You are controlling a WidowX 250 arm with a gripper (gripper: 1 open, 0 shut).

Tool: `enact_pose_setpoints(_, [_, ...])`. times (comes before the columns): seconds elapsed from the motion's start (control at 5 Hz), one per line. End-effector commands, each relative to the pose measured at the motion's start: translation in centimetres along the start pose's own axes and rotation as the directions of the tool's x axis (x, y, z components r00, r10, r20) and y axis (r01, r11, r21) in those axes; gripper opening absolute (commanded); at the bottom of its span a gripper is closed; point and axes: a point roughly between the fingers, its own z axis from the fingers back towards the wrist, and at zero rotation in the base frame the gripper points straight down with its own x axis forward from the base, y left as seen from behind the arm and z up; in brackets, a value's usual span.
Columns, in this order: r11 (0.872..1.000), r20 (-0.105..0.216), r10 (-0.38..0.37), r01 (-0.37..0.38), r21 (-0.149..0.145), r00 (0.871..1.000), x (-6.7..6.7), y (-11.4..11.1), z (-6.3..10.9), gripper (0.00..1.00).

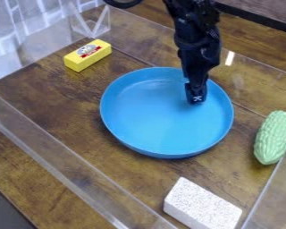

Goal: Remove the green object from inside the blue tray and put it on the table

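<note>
Blue tray [139,134] sits mid-scene on the table [62,98], round, shallow raised rim, its floor bare. Gripper [196,96] hangs over the tray's far-right part, pointing steeply down, tip low and close to the tray floor; whether it touches cannot be told. The tip is too small and dark to read the jaws by eye; taken as fully open, and nothing is seen held in it. The black arm rises from there to the top edge of view.

Green object [275,136] lies on the table at the right, outside the tray, near the right edge of view, apart from the tray rim with a strip of bare wood between them. Bumpy, oval, long axis running near to far.

White sponge block [203,206] lies at the near right, close to the bottom edge, just beyond the tray's near rim. Yellow block [87,55] lies far left, well apart from the tray.

A clear wall [74,183] runs along the near-left side of the table, well apart from the tray's left rim, with open wood between them. Open wood lies far left between the yellow block and the tray, and at the right between the tray and the green object.
</note>
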Motion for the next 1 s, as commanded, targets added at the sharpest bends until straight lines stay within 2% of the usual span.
enact_pose_setpoints(0.0, [0.998,0.041,-0.070,0.070,0.002,0.997,-0.5,0.7,-1.2,1.00])
enact_pose_setpoints(0.4, [0.999,0.062,-0.052,0.053,-0.003,0.997,-1.1,-0.1,-2.0,1.00])
enact_pose_setpoints(0.8, [0.999,0.058,0.053,-0.054,0.008,0.997,-1.4,-1.3,-1.6,1.00])
